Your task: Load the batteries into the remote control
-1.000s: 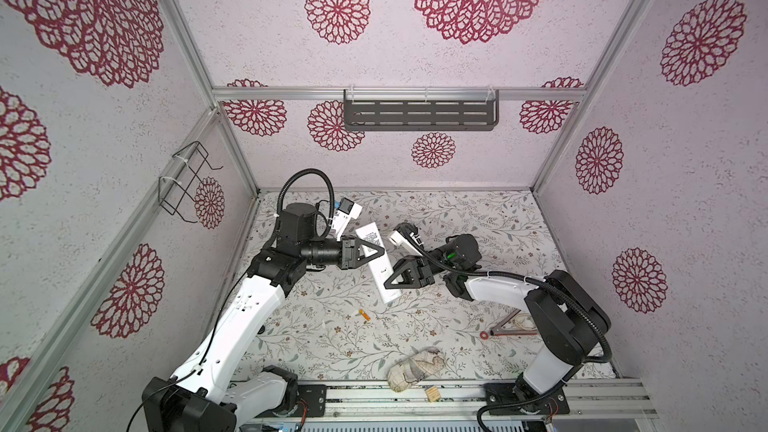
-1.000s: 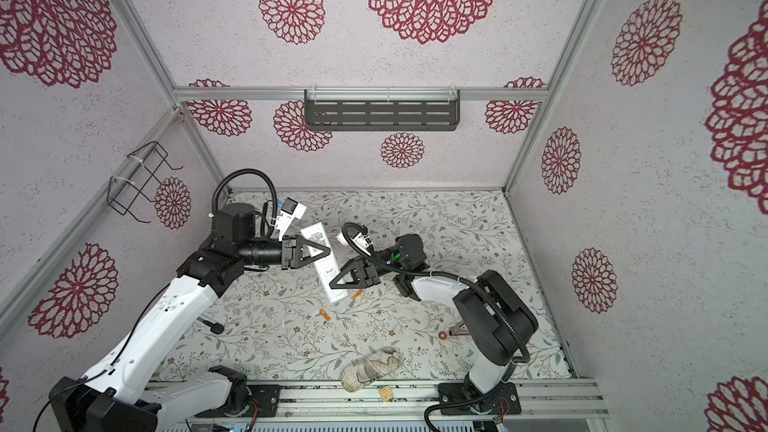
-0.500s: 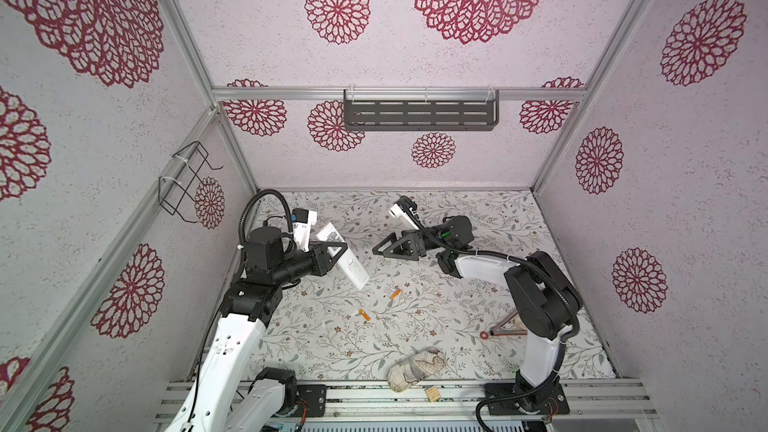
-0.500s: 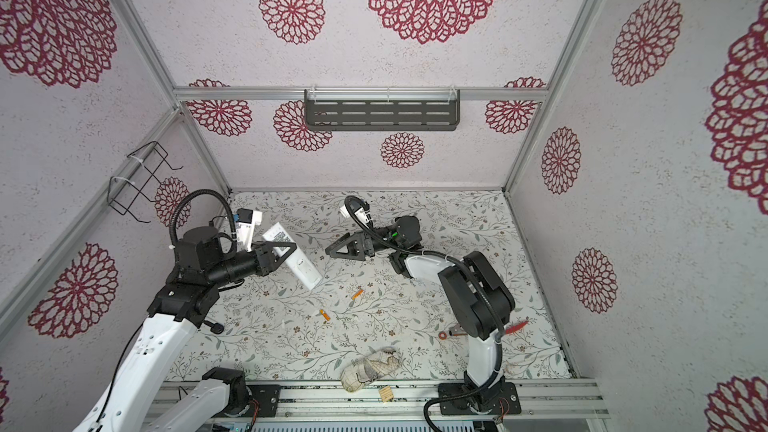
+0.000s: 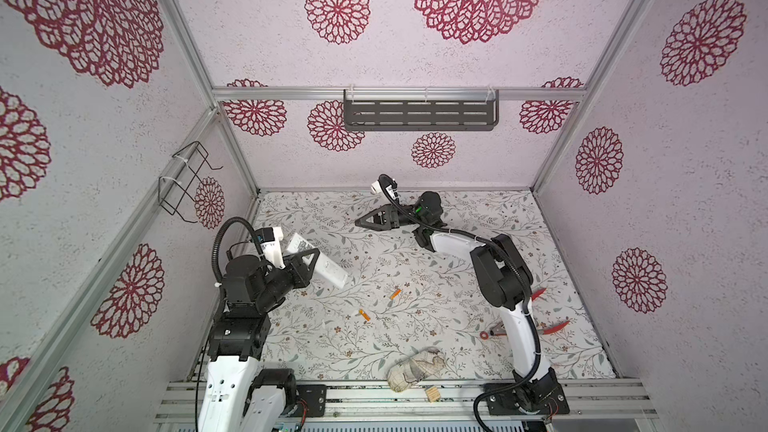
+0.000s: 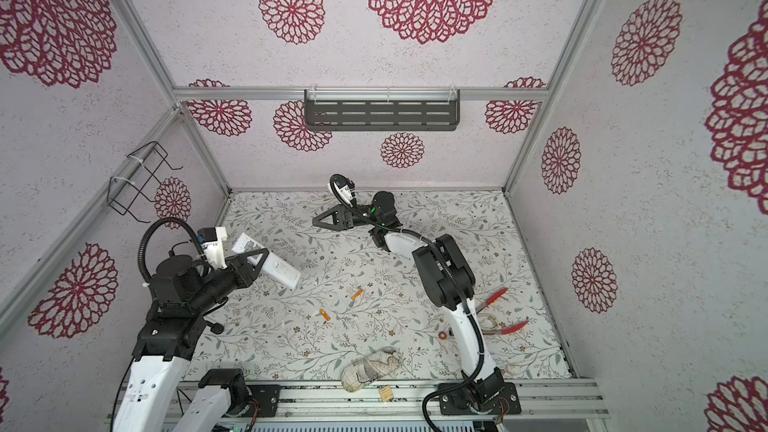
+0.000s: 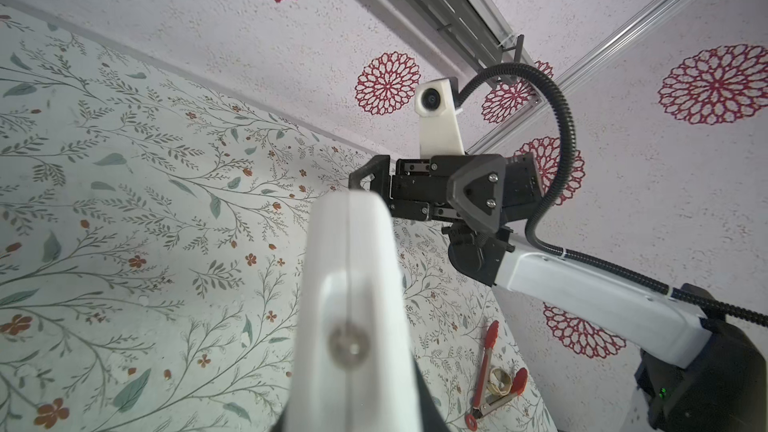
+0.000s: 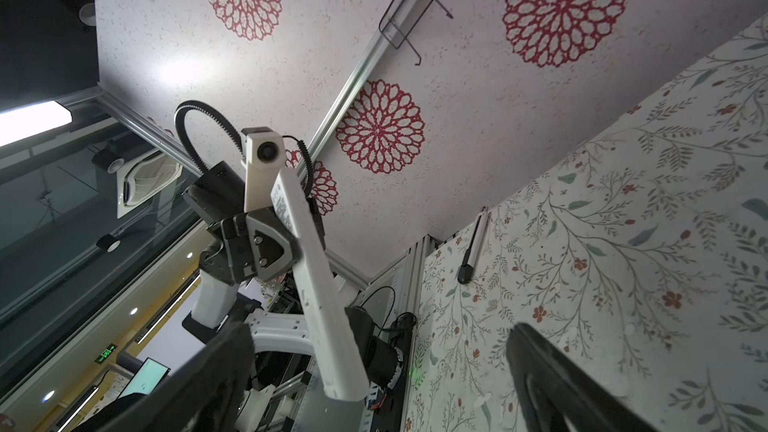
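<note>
The remote control [image 5: 318, 261] [image 6: 266, 261] is a slim white bar with a printed sticker on its back. It hangs tilted above the left side of the table, with my left gripper [image 5: 309, 257] [image 6: 257, 257] shut across it near one end. In the left wrist view the remote [image 7: 353, 284] fills the centre, end-on. Two orange batteries [image 5: 395, 293] [image 5: 365, 315] lie loose on the floral table in mid-floor, seen in both top views. My right gripper [image 5: 365, 221] [image 8: 374, 367] is open and empty near the back wall. Its dark fingers [image 8: 552, 376] are spread wide.
Red-handled tongs [image 5: 544, 317] and a small red ring [image 5: 484, 334] lie at the right, behind the right arm. A beige cloth bundle [image 5: 417, 369] and a small wooden block [image 5: 433, 393] sit at the front edge. A dark shelf [image 5: 419, 115] hangs on the back wall.
Both grippers were at the remote in mid-table. The right gripper has opened and drawn off toward the back wall, and the left arm has carried the remote to the left.
</note>
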Robot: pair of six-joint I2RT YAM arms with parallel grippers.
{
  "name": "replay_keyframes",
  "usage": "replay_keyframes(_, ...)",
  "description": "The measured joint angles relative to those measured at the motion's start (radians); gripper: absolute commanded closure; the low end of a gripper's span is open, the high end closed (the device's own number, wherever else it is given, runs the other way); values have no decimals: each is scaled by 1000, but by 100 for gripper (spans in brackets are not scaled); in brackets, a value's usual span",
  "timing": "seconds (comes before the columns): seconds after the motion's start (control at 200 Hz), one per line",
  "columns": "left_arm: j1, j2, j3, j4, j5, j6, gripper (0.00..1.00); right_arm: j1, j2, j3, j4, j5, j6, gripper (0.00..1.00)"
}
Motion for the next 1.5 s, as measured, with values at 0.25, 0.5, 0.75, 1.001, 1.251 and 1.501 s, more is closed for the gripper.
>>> replay_keyframes(0.25,34,18,0,1,22,-2,99,-28,258,410,-177,26,-16,1)
replay_keyframes(0.5,70,44,0,15,44,-12,100,-42,401,631,-399,74,-128,1)
replay_keyframes(0.75,111,92,8,34,56,-13,100,-30,389,636,-831,242,-519,1)
replay_keyframes(1.001,135,117,28,49,78,-7,100,38,158,380,-1189,714,-981,1)
replay_keyframes(1.251,142,88,30,40,80,15,100,182,-205,-4,-1154,1148,-1167,1)
replay_keyframes(1.501,143,66,26,66,102,-4,100,283,-385,-337,-1088,1743,-1277,1)
